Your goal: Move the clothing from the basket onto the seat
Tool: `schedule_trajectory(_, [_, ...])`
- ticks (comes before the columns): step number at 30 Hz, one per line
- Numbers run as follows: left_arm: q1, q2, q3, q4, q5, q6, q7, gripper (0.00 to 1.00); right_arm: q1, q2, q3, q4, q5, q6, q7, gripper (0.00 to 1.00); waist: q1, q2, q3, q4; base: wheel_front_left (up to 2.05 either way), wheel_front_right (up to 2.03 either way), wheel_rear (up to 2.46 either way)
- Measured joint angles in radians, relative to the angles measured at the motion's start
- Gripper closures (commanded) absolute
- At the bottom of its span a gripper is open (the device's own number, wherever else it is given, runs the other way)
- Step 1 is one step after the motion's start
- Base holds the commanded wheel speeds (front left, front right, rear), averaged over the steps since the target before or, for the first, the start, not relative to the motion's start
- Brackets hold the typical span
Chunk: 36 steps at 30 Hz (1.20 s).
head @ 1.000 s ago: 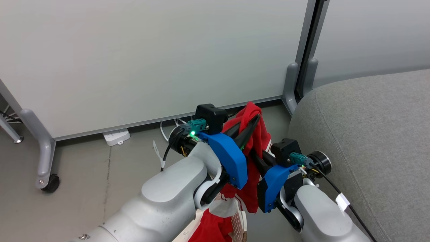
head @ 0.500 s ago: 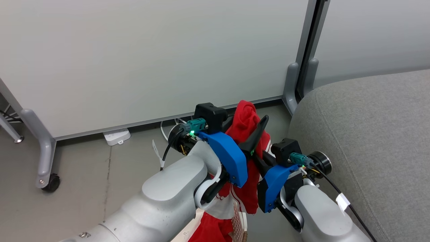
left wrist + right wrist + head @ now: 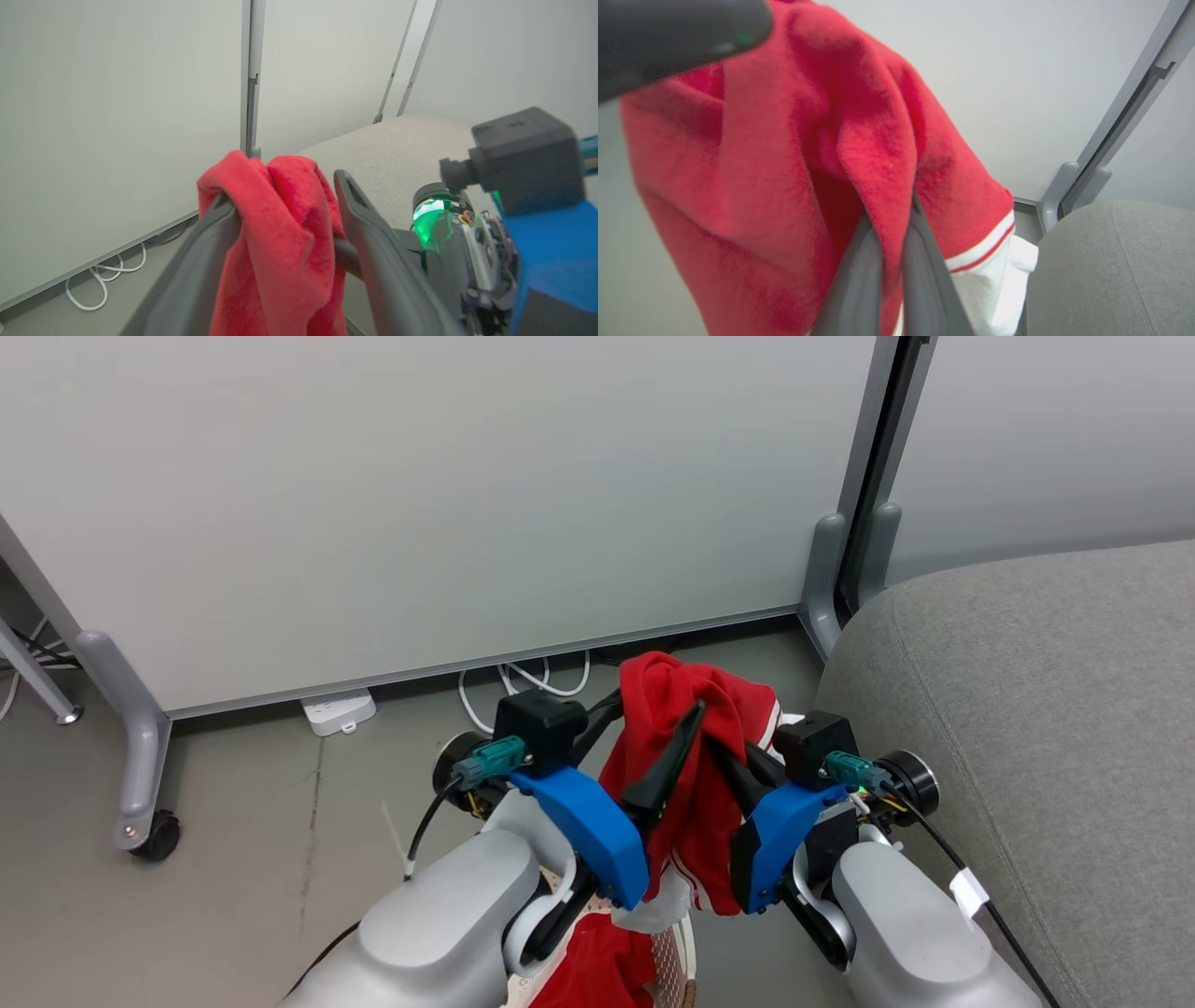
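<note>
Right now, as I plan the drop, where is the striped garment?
Centre of the head view: garment pinched in the right gripper, draped over the left gripper, just left of the seat.

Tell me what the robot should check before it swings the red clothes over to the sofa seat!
1. Right gripper shut on the striped red garment: ok.
2. Left gripper open: ok.
3. Left gripper free of the cloth: not ok, fabric drapes over one finger.
4. Garment's bottom end out of the basket: cannot tell, the arms hide it.
5. Seat close on the robot's right: ok.
6. Basket emptied: not ok, a second red garment lies in it.
</note>
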Motion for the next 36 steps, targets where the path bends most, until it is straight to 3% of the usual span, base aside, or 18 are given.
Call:
schedule_trajectory(10, [0.3,0.084,0.288,-0.244,0.275,-0.014,-0.003,0.0,0.012,0.0,-0.049,0.005,-0.024,0.0,-0.002,1.0,0.0,0.0,0.008,0.013,0.0,0.0,0.0])
schedule_trajectory(18, [0.465,0.112,0.453,-0.292,0.423,-0.05,-0.003,0.0,0.028,0.0,-0.075,-0.001,-0.048,0.0,-0.001,1.0,0.0001,0.0,0.013,0.019,0.0,0.0,0.0])
schedule_trajectory(24, [0.528,0.11,0.531,-0.296,0.491,-0.074,-0.003,0.0,0.037,0.0,-0.086,-0.005,-0.051,0.0,0.007,1.0,0.0001,0.0,0.013,0.024,0.0,0.0,0.0])
schedule_trajectory(36, [0.566,0.052,0.622,-0.295,0.571,-0.12,-0.003,0.0,0.048,0.0,-0.094,-0.019,-0.051,0.0,0.011,1.0,0.0001,0.0001,0.017,0.027,0.0,0.0,0.0])
